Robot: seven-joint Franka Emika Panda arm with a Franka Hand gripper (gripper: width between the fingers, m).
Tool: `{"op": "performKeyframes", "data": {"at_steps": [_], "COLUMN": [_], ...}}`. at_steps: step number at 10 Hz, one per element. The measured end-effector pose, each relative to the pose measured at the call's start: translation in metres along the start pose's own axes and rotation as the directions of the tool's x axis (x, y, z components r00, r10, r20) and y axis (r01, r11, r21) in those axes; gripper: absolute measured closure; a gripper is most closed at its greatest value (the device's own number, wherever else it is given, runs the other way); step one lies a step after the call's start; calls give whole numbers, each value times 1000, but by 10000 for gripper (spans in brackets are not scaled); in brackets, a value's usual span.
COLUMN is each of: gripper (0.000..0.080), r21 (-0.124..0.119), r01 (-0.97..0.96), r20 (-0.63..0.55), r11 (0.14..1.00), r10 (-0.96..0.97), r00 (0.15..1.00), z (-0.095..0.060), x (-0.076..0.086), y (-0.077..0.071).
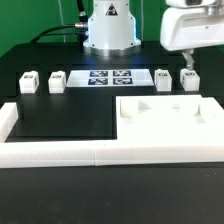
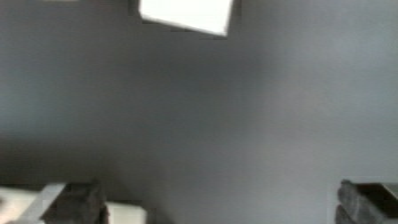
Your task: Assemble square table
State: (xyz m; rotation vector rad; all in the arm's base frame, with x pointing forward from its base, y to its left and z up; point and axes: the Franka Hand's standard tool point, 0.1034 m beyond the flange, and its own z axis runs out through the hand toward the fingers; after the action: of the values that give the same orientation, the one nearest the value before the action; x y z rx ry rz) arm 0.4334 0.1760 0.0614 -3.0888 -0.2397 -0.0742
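Observation:
The square table top (image 1: 165, 110), a white tray-like piece, lies on the black mat at the exterior view's right, against the white border wall. Four small white tagged leg blocks stand in a row behind it: two on the left (image 1: 29, 81) (image 1: 57, 80) and two on the right (image 1: 164, 79) (image 1: 188, 78). My gripper (image 1: 186, 58) hangs above and to the right of the rightmost leg block, apart from it. In the wrist view my gripper (image 2: 222, 200) is open with nothing between the fingers. A white block (image 2: 187, 14) shows at that picture's edge, and another white piece (image 2: 125, 212) shows beside one finger.
The marker board (image 1: 108, 77) lies flat between the two pairs of leg blocks. The white border wall (image 1: 80, 153) runs along the front and left of the black mat. The robot base (image 1: 109, 28) stands behind the marker board.

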Motion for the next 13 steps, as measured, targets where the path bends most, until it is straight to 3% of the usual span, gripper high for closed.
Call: {"op": "performKeyframes", "data": {"at_steps": [2, 4, 7, 9, 11, 13], "gripper": [150, 150, 150, 150, 150, 150], "r21": [6, 6, -30, -51, -69, -83], "r01": [-79, -75, -50, -59, -52, -110], "r20": [21, 26, 270, 423, 574, 697], "r11": [997, 997, 998, 997, 996, 991], "r10": [79, 75, 56, 75, 83, 136], "r00": [997, 997, 961, 903, 815, 704], "z": [3, 3, 11, 17, 16, 13], "x": [-6, -6, -20, -24, -30, -34], "y": [15, 14, 20, 33, 34, 22]}}
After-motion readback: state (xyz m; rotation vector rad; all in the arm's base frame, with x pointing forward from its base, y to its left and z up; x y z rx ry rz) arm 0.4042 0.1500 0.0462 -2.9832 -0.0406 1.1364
